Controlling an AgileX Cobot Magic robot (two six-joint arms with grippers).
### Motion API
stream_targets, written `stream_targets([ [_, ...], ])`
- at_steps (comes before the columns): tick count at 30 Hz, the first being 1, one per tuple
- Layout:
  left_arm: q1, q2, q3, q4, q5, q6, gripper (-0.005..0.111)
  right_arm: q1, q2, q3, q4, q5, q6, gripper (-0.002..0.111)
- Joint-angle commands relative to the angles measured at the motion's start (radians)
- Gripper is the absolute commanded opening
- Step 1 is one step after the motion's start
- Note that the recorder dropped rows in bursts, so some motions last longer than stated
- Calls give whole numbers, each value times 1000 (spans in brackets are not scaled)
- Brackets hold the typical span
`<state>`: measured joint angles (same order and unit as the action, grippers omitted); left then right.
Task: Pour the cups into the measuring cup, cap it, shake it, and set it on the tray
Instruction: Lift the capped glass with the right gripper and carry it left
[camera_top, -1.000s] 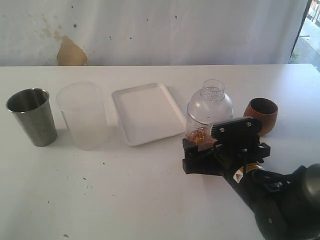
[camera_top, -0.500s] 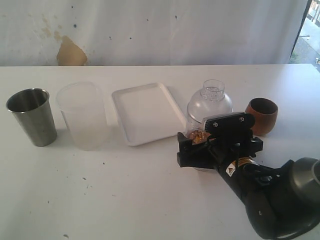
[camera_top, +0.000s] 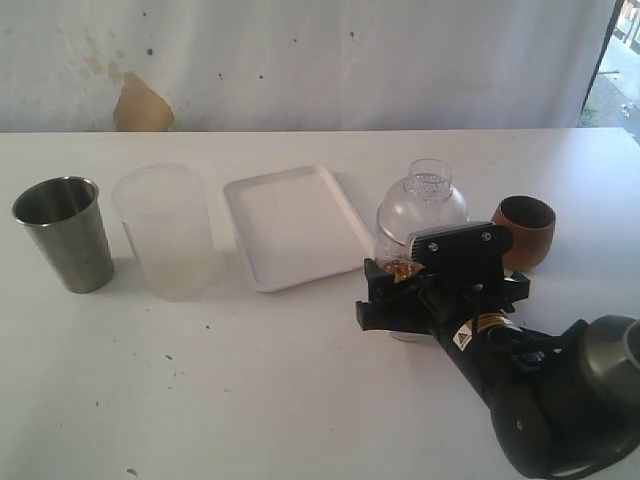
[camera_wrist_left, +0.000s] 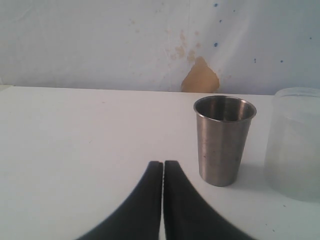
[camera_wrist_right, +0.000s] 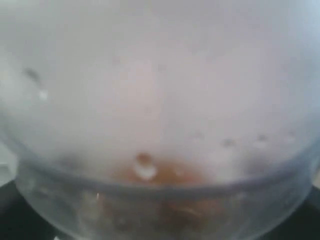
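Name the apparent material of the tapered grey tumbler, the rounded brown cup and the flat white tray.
Tapered grey tumbler: brushed metal, likely steel; dull sheen, thin rim.
Rounded brown cup: looks like wood, smooth, reddish-brown, dark inside; grain too small to confirm.
Flat white rectangular tray: probably plastic, matt, with moulded rounded corners.

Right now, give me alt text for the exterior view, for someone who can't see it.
The right gripper has its jaws at the base of a clear, dome-capped measuring cup with something amber inside, on a white table. To its left are a white tray, a frosted cup and a steel tumbler; to its right, a brown wooden cup.
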<state>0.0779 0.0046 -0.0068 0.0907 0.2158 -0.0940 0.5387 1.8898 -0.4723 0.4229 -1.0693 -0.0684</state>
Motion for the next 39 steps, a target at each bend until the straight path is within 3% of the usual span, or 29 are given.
stream_targets([
  [1,-7,-5,7,-2,-12,-3,1,0,4,-6,16,14,-11,2],
  [4,-7,-5,7,-2,-12,-3,1,0,4,-6,26,30,-8,2],
  [7,-7,-5,7,-2,-12,-3,1,0,6,-8,25,-70,7,2],
  [11,-7,-5,7,-2,-12,-3,1,0,-138,-8,-111,-2,-41,0],
  [14,-7,-5,7,-2,-12,-3,1,-17,-359,-8,83,92,-118,0],
  [15,-7,-5,7,-2,-12,-3,1,-31,-428,-10,157,131,-48,0],
  [16,-7,-5,7,-2,-12,-3,1,-31,-452,-16,83,186,-3,0],
  [17,-7,-5,7,-2,-12,-3,1,-31,-473,-50,-237,333,-76,0],
  [19,-7,-5,7,-2,-12,-3,1,-16,-483,-109,-344,543,-171,0],
  [20,-7,-5,7,-2,-12,-3,1,-22,-488,-136,-208,604,-253,0],
  [21,-7,-5,7,-2,-12,-3,1,-41,-492,-146,57,566,-361,0],
  [22,-7,-5,7,-2,-12,-3,1,-59,-498,-146,305,473,-299,0],
  [23,-7,-5,7,-2,-12,-3,1,-59,-499,-146,259,477,-255,0],
  [25,-7,-5,7,-2,-12,-3,1,-43,-504,-156,-179,590,-174,0],
  [26,-7,-5,7,-2,-12,-3,1,-36,-505,-158,-280,615,-159,0],
  [29,-9,-5,7,-2,-12,-3,1,-52,-509,-136,79,503,-86,0],
  [30,-9,-5,7,-2,-13,-3,1,-47,-509,-126,45,463,-26,0],
  [32,-9,-5,7,-2,-13,-3,1,-23,-509,-133,-309,497,-14,0],
  [33,-9,-5,7,-2,-13,-3,1,-20,-512,-141,-362,536,-51,0],
  [36,-9,-5,7,-2,-13,-3,1,-54,-512,-145,191,488,-154,0],
  [37,-9,-5,7,-2,-13,-3,1,-50,-512,-145,108,500,-154,0],
  [39,-9,-5,7,-2,-13,-3,1,-18,-512,-165,-260,629,-163,0],
])
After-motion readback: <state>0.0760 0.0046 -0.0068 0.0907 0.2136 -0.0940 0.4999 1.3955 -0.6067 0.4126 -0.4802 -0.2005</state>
